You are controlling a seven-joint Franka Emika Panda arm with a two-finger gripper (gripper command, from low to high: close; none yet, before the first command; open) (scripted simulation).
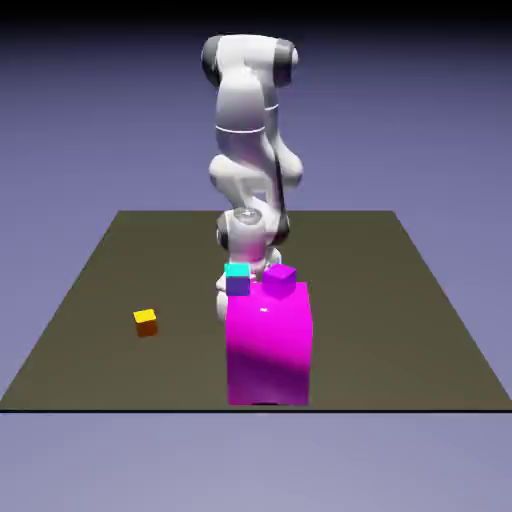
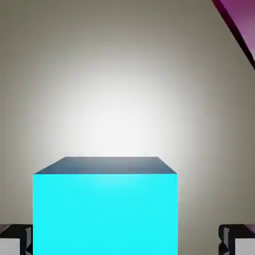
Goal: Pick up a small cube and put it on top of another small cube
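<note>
A small cube [image 2: 104,214] with a bright cyan top and a dark blue side fills the lower hand view. It lies between the two fingertips of my open gripper [image 2: 127,241], and a gap shows only on the right side of it. In the exterior view the same cube [image 1: 237,278] shows a cyan top and violet-blue sides, right under my lowered hand [image 1: 245,235]. A small purple cube [image 1: 279,279] stands beside it, toward the exterior view's right. The fingers themselves are hidden in the exterior view.
A big magenta block [image 1: 268,345] stands in front of both cubes and hides their lower parts; its edge [image 2: 239,22] cuts the hand view's top right corner. A small orange cube [image 1: 146,321] sits apart on the dark table [image 1: 400,330], toward the exterior view's left.
</note>
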